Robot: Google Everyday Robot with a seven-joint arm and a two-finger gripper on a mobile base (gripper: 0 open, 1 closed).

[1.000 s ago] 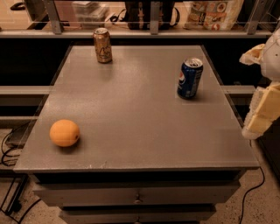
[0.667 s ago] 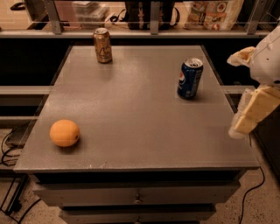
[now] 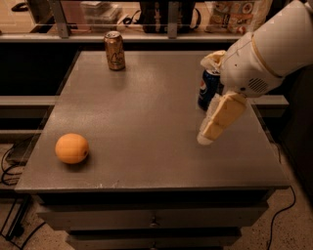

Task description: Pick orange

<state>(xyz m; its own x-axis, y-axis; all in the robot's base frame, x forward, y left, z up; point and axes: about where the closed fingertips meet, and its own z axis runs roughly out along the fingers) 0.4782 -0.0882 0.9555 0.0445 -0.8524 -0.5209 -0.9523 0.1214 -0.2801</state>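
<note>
Hand at right; orange well apart, front-left.

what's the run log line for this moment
orange: near left corner of table, ungrasped | claw: over table's right side, beside pepsi can, far from orange

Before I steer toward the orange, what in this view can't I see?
Camera view:
Blue can: right side hidden behind the end effector, which hangs over the table's right side, far from the orange.
Arm: cut off by the top-right edge.
Orange: far side and underside hidden by itself.
Back-shelf items: cut off by the top edge.
</note>
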